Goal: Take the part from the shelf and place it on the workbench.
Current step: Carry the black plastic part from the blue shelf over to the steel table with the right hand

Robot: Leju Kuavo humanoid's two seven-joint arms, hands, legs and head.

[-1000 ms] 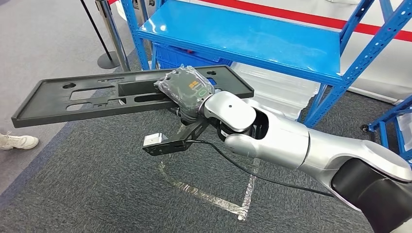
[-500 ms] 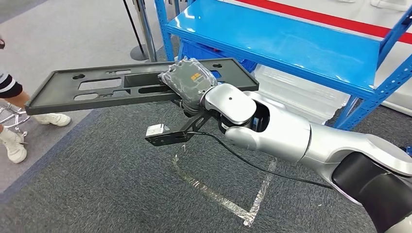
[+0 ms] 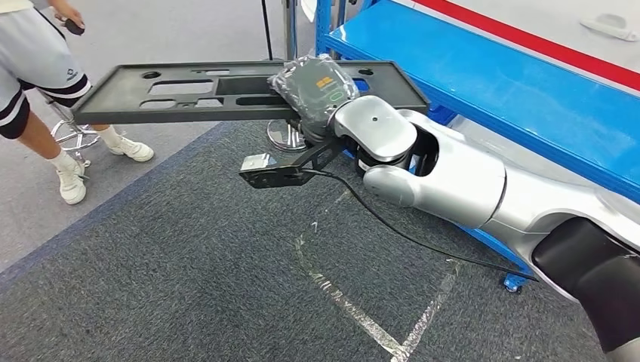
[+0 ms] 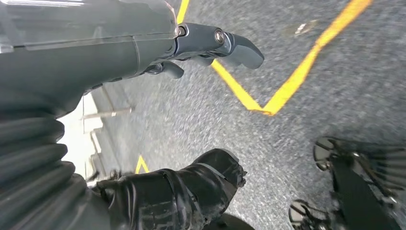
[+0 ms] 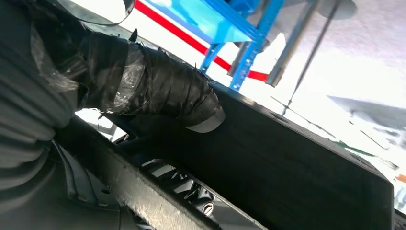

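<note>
While right hand (image 3: 313,87) grips part (image 3: 189,90) mid-air at frame top, step is carry; next: find workbench, set flat. Left hand (image 4: 191,43) released.

Hidden and cut off

You can't see the right hand's (image 3: 313,90) fingers under the part (image 3: 189,90); the person (image 3: 38,68) is cropped at the picture's top-left corner.

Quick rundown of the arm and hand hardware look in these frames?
Right arm: glossy silver shells with rounded joint caps, black section near the shoulder, thin black cable trailing from a black bracket carrying a small camera. Right hand: dark, wrapped in clear crinkled plastic, small orange and green markings on its back. Left hand: smooth grey cover, grey ribbed bellows at the wrist, dark fingers, thick black thumb.
</note>
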